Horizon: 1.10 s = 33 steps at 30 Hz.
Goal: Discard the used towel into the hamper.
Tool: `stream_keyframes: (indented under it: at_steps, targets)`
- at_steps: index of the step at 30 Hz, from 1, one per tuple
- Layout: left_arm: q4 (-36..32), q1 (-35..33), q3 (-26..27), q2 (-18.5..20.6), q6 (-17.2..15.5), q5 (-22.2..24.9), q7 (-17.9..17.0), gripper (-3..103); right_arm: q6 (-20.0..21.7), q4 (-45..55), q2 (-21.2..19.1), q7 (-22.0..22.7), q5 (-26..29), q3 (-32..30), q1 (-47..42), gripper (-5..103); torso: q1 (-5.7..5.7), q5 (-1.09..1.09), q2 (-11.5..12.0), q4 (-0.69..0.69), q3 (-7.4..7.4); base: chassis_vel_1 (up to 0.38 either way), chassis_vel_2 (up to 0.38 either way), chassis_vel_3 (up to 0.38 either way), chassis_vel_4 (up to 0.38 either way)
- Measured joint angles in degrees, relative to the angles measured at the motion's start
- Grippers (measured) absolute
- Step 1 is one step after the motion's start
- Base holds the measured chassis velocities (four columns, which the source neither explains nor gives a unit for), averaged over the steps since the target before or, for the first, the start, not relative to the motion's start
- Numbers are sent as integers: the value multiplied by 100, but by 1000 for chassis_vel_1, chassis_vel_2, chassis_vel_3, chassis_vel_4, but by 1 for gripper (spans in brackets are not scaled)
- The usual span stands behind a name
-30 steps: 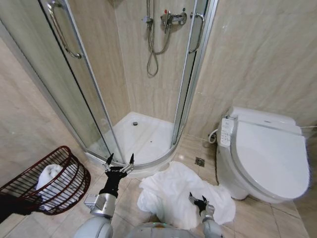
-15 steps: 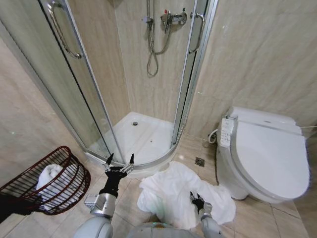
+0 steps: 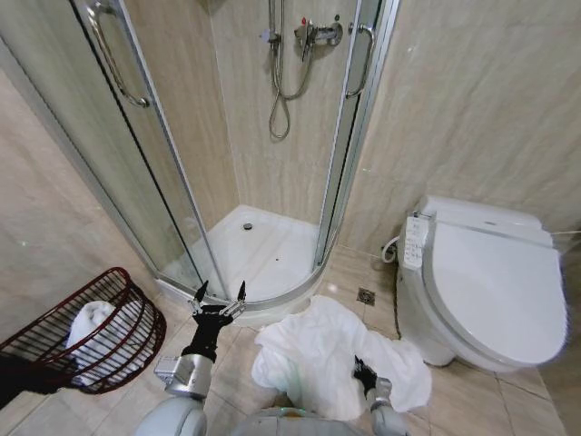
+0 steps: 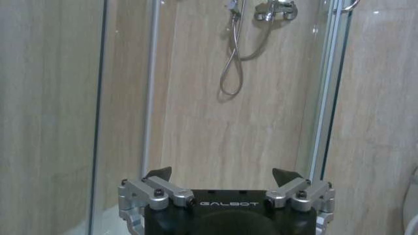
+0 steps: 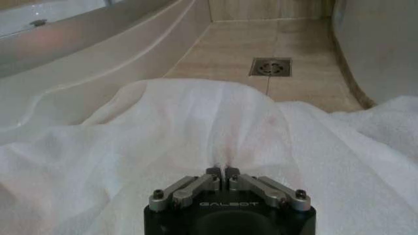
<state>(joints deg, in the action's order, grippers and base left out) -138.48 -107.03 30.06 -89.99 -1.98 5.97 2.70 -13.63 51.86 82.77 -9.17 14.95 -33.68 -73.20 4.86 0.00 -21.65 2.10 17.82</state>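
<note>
A crumpled white towel (image 3: 318,350) lies on the tiled floor between the shower base and the toilet. My right gripper (image 3: 364,371) is down on its near part, shut on a pinched fold of the towel (image 5: 216,142), with the right gripper (image 5: 220,171) fingers pressed together in the wrist view. The hamper (image 3: 113,313), a dark reddish-brown wire basket, stands tilted at the far left with a rolled white towel inside. My left gripper (image 3: 218,296) is raised in front of the shower base, open and holding nothing; the left gripper (image 4: 222,174) faces the shower wall.
A white toilet (image 3: 495,282) with closed lid stands at the right. The curved shower tray (image 3: 254,250) and its glass doors (image 3: 154,173) lie ahead. A floor drain (image 3: 366,296) sits between towel and toilet. Bare tiles lie between hamper and towel.
My right gripper has closed on the towel fold and sunk slightly lower into the cloth. The left arm and hamper have not moved.
</note>
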Motion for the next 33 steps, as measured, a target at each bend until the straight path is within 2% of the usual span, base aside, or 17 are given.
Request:
stream_keyframes:
  at_steps: [8,11,15,19,20,28,29,32,33]
  targets:
    - [0,0,0,0,0,0,0,100,-191,307,18,-24,-115,-64,-232,2,0,0,0,0,0,0,0,0,0]
    - [0,0,0,0,0,0,0,100,-599,653,26,-108,-656,-168,-485,2,0,0,0,0,0,0,0,0,0]
    - [0,0,0,0,0,0,0,100,-829,1077,27,-128,-878,-211,-731,2,0,1,0,-1,0,0,0,0,0]
    - [0,0,0,0,0,0,0,100,-1105,2302,60,-90,-994,-296,-1321,2,0,0,-1,0,0,0,0,0,0]
    - [0,0,0,0,0,0,0,100,-1105,2302,60,-90,-994,-296,-1321,2,0,0,-1,0,0,0,0,0,0]
    - [0,0,0,0,0,0,0,100,-1287,4580,137,114,-890,-461,-2447,2,0,-1,-1,0,0,0,0,0,0]
    - [0,0,0,0,0,0,0,100,-1287,4580,137,114,-890,-461,-2447,2,0,-1,-1,0,0,0,0,0,0]
    - [0,0,-1,0,0,0,0,100,-1428,5587,160,164,-900,-591,-2847,2,0,0,-1,0,0,0,0,0,0]
    - [0,0,-1,0,0,0,0,100,-1428,5587,160,164,-900,-591,-2847,2,0,0,-1,0,0,0,0,0,0]
